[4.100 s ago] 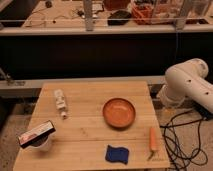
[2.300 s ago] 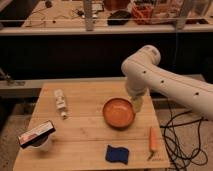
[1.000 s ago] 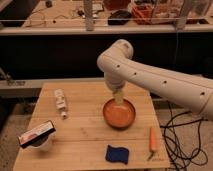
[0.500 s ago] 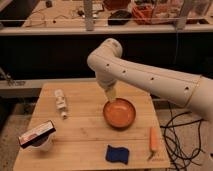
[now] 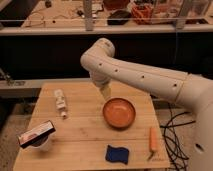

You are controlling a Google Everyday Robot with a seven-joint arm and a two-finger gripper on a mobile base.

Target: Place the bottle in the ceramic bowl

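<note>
Camera view: no part of the task was seen to be done. The bottle (image 5: pixel 61 103) was found lying on the left part of the tabletop (image 5: pixel 85 135), well apart from the ceramic bowl (image 5: pixel 120 114), which was seen empty near the middle. The gripper (image 5: pixel 105 93) was held above the tabletop between the two, nearer the bowl's far rim, with its jaws spread open and nothing carried in them. The reach to the bottle, the grasp, the lift and the release over the bowl were all judged to remain.

On the wooden tabletop (image 5: pixel 85 136), the slim white plastic bottle (image 5: pixel 61 103) lies left of the orange-brown ceramic bowl (image 5: pixel 119 113); the hand (image 5: pixel 105 93) hangs between them.
</note>
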